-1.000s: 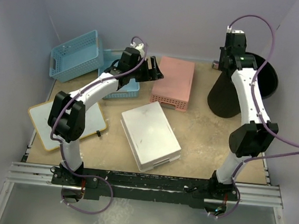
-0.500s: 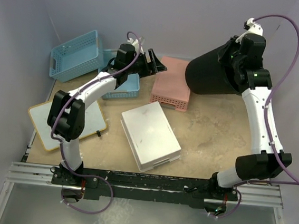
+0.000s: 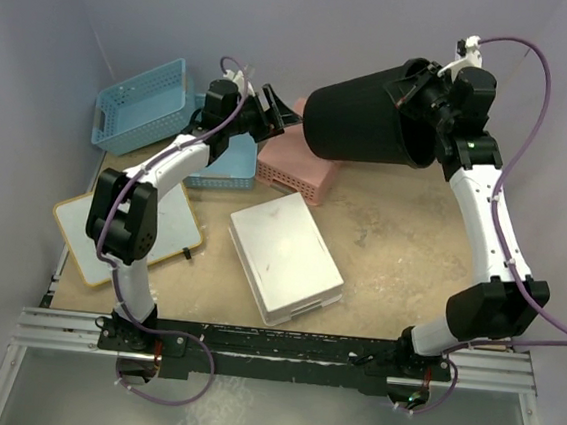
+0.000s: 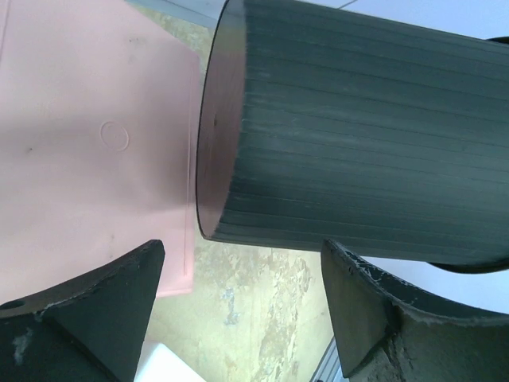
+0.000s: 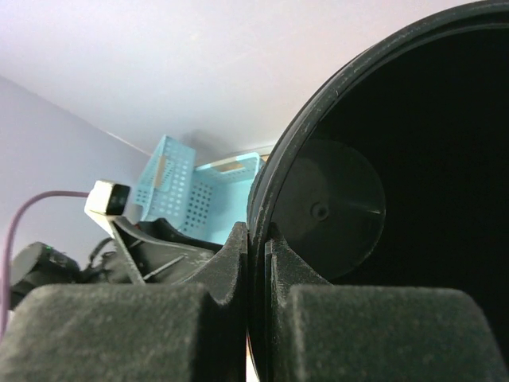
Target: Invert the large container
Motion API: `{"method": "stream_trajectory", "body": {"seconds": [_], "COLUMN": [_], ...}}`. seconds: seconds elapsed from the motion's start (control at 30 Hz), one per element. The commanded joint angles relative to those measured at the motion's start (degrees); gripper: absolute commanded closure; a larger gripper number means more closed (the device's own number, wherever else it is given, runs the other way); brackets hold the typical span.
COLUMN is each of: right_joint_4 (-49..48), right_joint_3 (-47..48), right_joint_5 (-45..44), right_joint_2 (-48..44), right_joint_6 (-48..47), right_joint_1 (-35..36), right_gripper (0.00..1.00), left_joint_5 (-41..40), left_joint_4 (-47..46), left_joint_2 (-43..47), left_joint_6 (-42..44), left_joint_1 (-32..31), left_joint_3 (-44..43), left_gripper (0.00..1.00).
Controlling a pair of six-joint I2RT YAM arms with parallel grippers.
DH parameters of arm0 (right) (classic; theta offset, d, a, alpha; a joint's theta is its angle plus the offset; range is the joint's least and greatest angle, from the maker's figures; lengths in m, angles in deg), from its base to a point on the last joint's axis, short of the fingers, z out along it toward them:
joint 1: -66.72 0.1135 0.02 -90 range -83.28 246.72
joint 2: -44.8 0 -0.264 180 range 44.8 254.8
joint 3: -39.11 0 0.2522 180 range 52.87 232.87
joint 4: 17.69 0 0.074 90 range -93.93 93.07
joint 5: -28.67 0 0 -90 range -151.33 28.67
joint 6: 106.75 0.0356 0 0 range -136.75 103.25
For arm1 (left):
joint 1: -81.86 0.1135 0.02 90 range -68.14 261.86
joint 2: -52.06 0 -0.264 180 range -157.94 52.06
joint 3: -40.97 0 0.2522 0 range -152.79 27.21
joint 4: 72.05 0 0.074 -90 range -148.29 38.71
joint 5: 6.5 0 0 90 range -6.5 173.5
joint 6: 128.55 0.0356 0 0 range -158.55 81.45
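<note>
We pinch the large black ribbed plastic container [image 3: 363, 115] by its rim in the right gripper [image 3: 423, 93], axis roughly level, base facing the splayed left gripper [image 3: 281, 114].

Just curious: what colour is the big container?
The container is black, finely ribbed; left wrist view best.

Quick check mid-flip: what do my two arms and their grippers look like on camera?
The left arm and right arm have white link shells with black joint housings. A purple cable runs along each. The left gripper has black wedge-shaped fingers with scuffed edges; the right gripper shows dark grey, rough-textured pads. No markings visible.
</note>
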Motion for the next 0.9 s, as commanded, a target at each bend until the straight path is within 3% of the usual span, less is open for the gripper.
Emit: {"method": "stream_trajectory", "body": {"seconds": [0.0,0.27,0.7,0.87], "right_joint_4": [-11.55,-14.3,-13.54,-15.14], "right_joint_3": [-0.31,-12.35,-35.19,-44.26], "right_joint_5": [4.13,1.92,6.44,9.69], "right_joint_2": [-1.78,-6.84,-16.87,-19.36], "right_joint_6": [4.65,9.46,11.74,11.34], "right_joint_1": [0.2,-1.94,-10.11,-10.94], "right_gripper": [1.0,1.0,1.0,0.83], "left_joint_5": [2.7,7.51,8.86,9.07], "left_joint_4": [-6.23,-21.1,-21.69,-20.67], "left_joint_2": [0.89,-2.65,-4.43,-5.38], "left_joint_6": [-2.51,-12.75,-13.15,-12.55], "left_joint_1": [-0.03,-0.35,-1.3,-1.3], "left_joint_3": [1.21,1.87,-1.59,-3.3], "left_gripper": [0.23,0.23,0.23,0.23]}}
